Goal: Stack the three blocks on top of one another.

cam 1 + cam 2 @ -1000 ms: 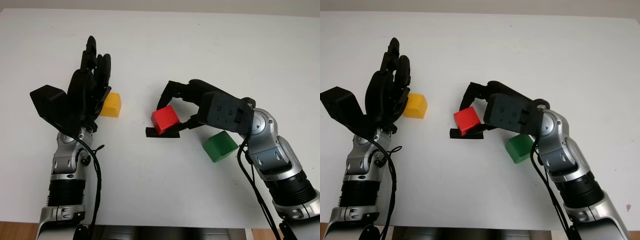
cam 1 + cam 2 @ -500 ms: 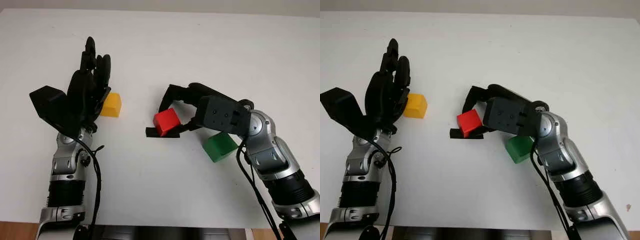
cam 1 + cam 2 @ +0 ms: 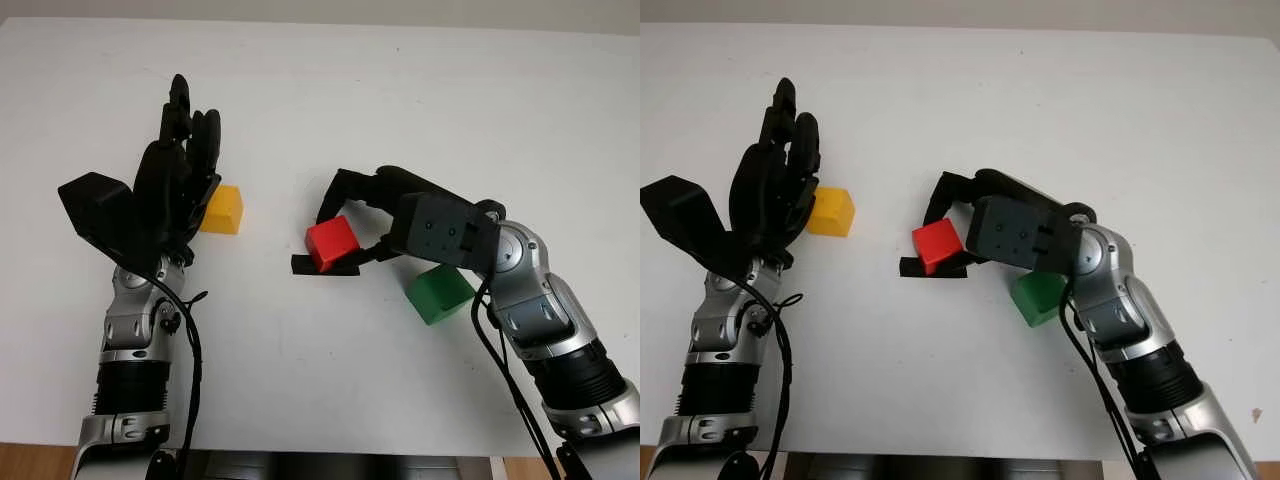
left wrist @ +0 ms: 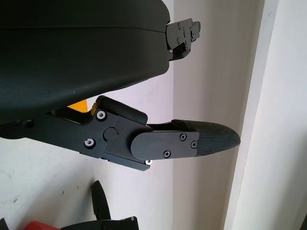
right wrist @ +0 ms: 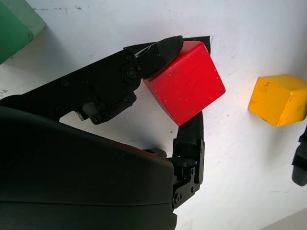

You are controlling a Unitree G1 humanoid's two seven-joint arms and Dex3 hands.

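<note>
Red block [image 3: 333,242] sits near the middle of the white desk [image 3: 420,90], tilted, over a small black mark [image 3: 322,267] on the surface. Right hand [image 3: 362,215] is clamped on it: one finger presses the far upper edge, another the near side, as the right wrist view shows w/ fingertips [image 5: 165,48] touching the red faces. If the block is fully off the desk or one corner touches it, I cannot tell.

Green block [image 3: 440,292] lies on the desk just beside the right forearm, on the robot's right of the red one, apart from it. Yellow block [image 3: 222,209] stands on the desk at the left, well apart from the other two.

Left hand [image 3: 180,175] is open, raised above the desk w/ fingers pointing away from the robot, just beside the yellow block and partly in front of it; it holds nothing.
</note>
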